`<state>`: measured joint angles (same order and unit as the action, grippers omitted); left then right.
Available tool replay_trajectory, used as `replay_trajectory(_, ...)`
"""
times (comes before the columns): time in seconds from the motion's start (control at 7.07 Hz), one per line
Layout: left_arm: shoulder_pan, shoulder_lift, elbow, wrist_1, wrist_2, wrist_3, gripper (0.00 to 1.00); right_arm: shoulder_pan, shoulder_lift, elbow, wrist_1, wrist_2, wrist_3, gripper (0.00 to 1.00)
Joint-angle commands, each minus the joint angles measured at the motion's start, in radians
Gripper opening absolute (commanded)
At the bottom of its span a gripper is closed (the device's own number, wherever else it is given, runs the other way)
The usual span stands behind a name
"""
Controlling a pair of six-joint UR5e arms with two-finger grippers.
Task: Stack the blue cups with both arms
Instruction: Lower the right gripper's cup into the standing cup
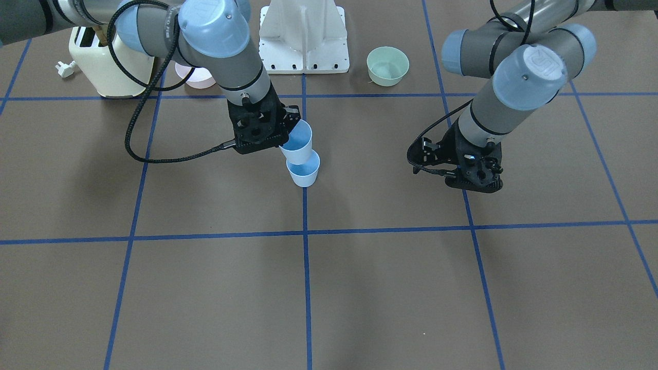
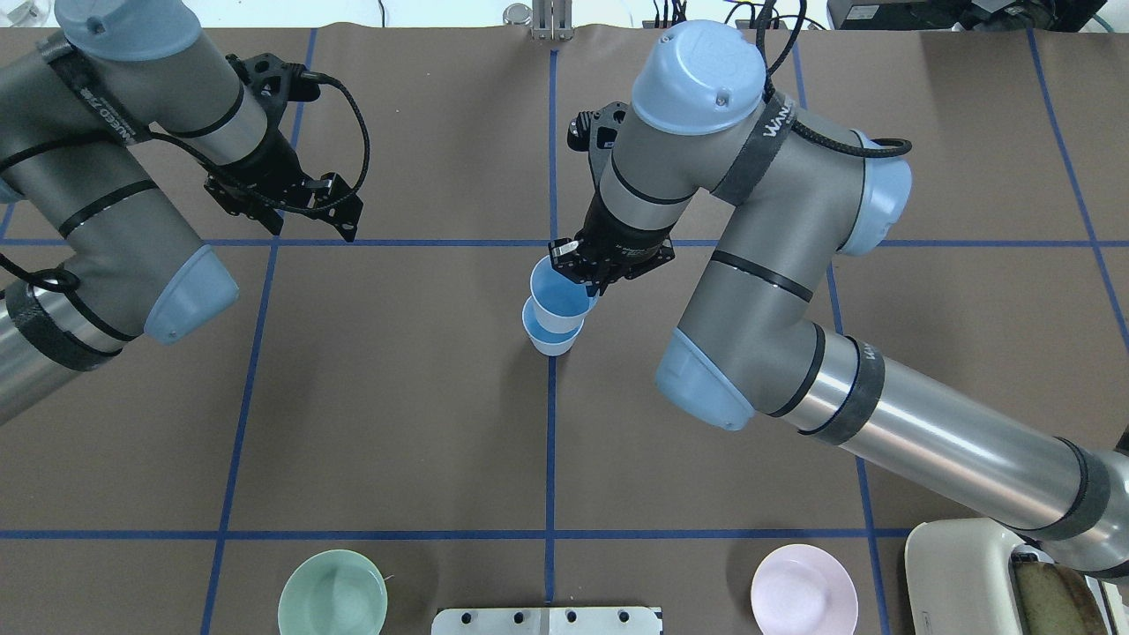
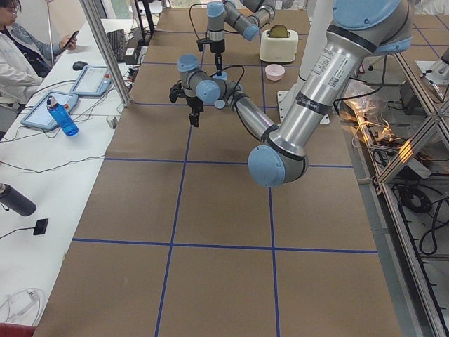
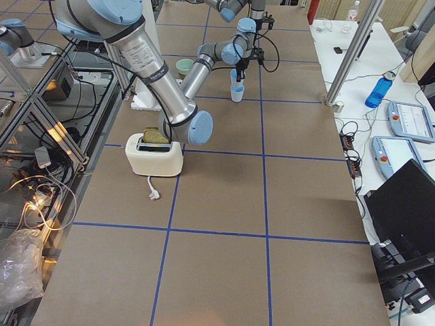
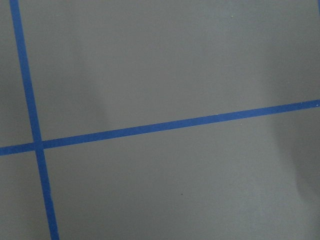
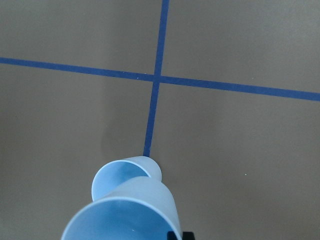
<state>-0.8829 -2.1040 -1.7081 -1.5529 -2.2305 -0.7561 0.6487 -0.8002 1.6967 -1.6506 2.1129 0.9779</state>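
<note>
Stacking step: right black two-finger gripper (image 1: 290, 125) pinched the tilted small light-blue plastic tumbler (image 1: 299, 143) by its rim, over the standing twin (image 1: 304, 173). Next move likely needed levelling, then lowering in. Left gripper (image 1: 475, 177) held nothing; jaws wide open.

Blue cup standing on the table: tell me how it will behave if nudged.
The standing cup looks like thin, empty plastic, so probably light and easily shoved. Its base is narrower than its rim, so a sideways knock from the tilted held cup in the right claw could tip it. Smooth walls suggest it may slip.
</note>
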Motion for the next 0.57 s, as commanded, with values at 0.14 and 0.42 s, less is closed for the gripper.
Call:
replay_trajectory(0.14, 0.001, 0.004, 0.001, -0.001, 0.002, 0.001, 0.98, -0.017, 0.009, -0.032, 0.005, -0.025, -0.011, 0.0)
replay_trajectory(0.42, 0.002, 0.005, 0.001, -0.001, 0.002, 0.001, 0.98, -0.024, 0.009, -0.043, 0.008, -0.028, -0.013, 0.0)
